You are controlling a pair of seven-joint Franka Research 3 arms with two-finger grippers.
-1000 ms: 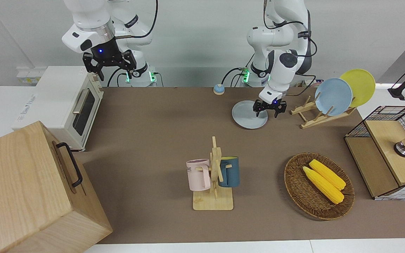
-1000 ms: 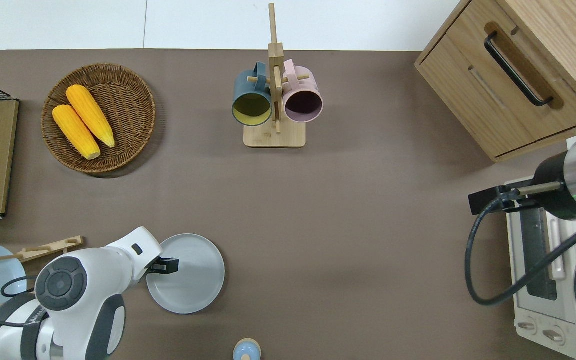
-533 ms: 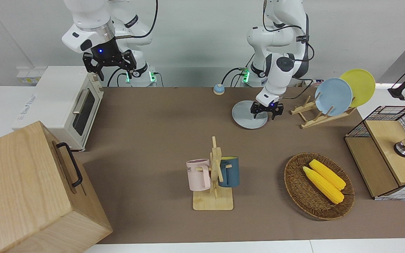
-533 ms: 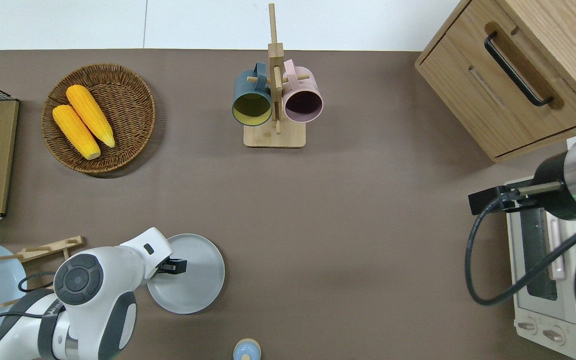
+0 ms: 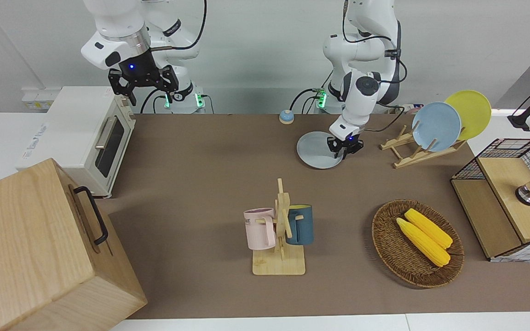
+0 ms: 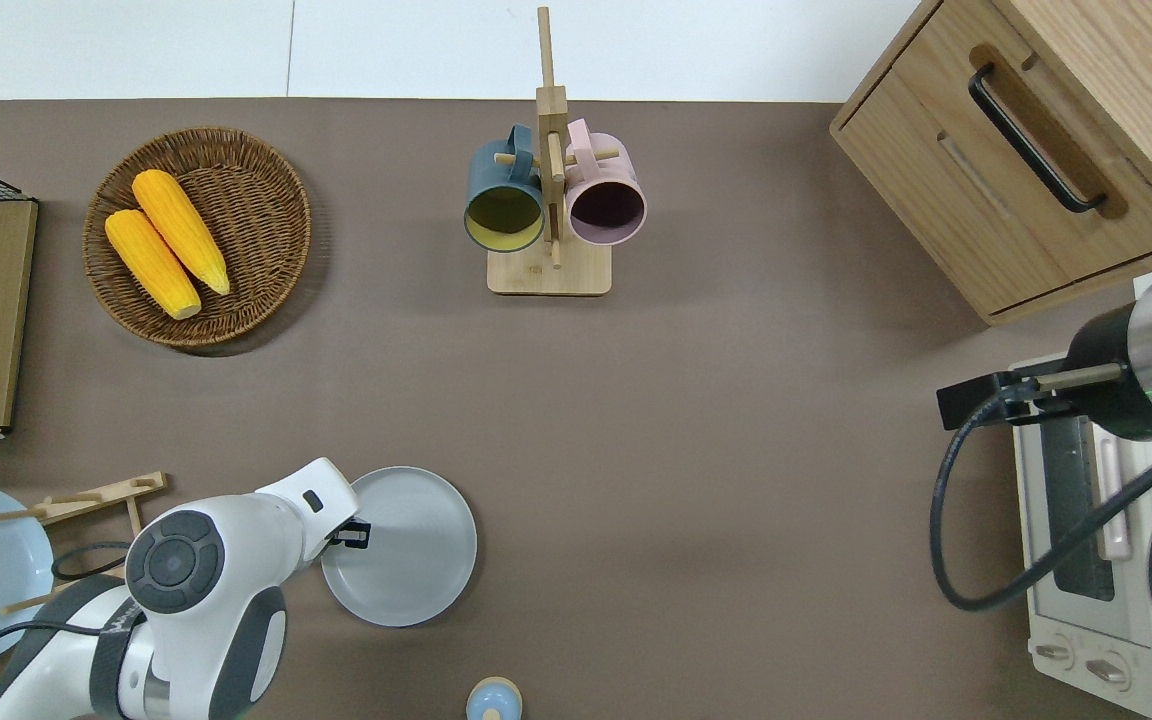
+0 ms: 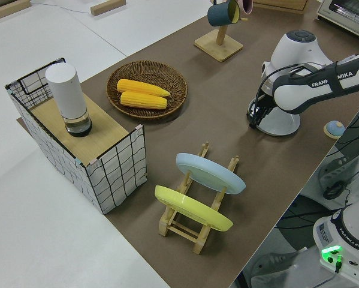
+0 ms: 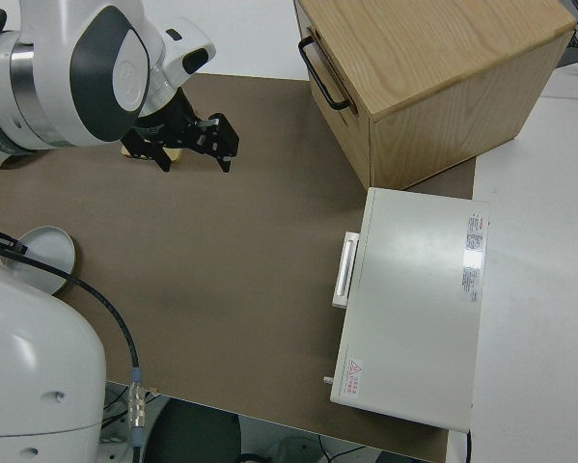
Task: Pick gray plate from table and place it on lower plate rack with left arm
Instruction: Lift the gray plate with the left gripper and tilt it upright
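Note:
The gray plate (image 5: 316, 151) lies flat on the table's brown mat (image 5: 200, 184), near the robots; it also shows in the overhead view (image 6: 411, 550). My left gripper (image 5: 344, 148) is down at the plate's rim on the side toward the rack, its fingers still closing on that rim, as the overhead view (image 6: 354, 537) shows. The lower plate rack (image 5: 410, 154) stands beside it toward the left arm's end of the table, with a light-blue plate (image 5: 436, 126) and a yellow plate (image 5: 469, 112) in it and free slots at its lower end. My right arm is parked, its gripper (image 5: 141, 86) open.
A wooden mug stand (image 5: 279, 257) with a pink and a blue mug stands mid-table. A wicker basket (image 5: 384, 248) holds two corn cobs. A wire-sided box (image 5: 504, 197), a white toaster oven (image 5: 85, 133), a wooden drawer cabinet (image 5: 39, 257) and a small blue bell (image 5: 286, 116) are also there.
My left gripper came down onto the plate's rim and its fingers began to close. The gray plate slid a little toward the right arm's end of the table.

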